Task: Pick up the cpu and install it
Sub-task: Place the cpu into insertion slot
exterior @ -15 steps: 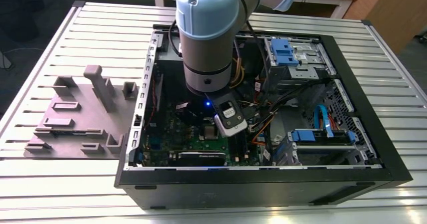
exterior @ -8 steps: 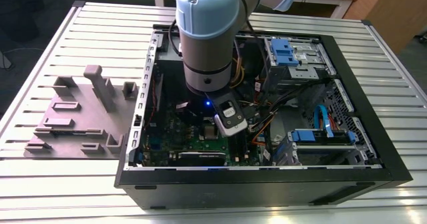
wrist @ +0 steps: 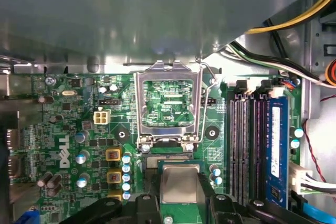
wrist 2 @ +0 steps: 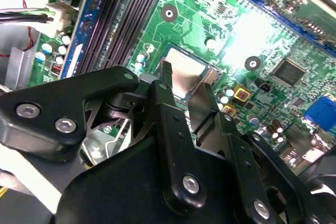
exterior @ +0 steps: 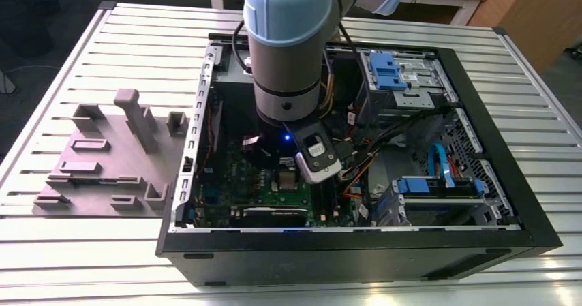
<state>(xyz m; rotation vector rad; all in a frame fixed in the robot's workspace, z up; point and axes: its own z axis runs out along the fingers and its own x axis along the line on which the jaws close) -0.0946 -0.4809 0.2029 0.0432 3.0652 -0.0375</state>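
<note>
The cpu (wrist: 179, 182) is a small square chip with a silvery top, and it sits between my two black fingers (wrist: 152, 198) directly over the dark socket (wrist: 167, 157). My gripper (wrist: 179, 195) is shut on its two opposite edges. In the second wrist view the cpu (wrist 2: 186, 74) is low over the socket, gripper (wrist 2: 182, 87) around it; I cannot tell whether it is seated. The socket's metal frame (wrist: 168, 72) stands flipped open beside it. In the exterior view my arm reaches down into the open computer case (exterior: 364, 248), gripper (exterior: 283, 168) at the green motherboard.
Long black memory slots (wrist: 244, 145) and a blue one (wrist: 275, 150) run close beside the socket. Bundled cables (wrist: 283, 61) cross above them. A blue-tabbed drive cage (exterior: 386, 71) fills the case's far corner. A grey fixture plate (exterior: 109, 156) lies on the slatted table at the exterior view's left.
</note>
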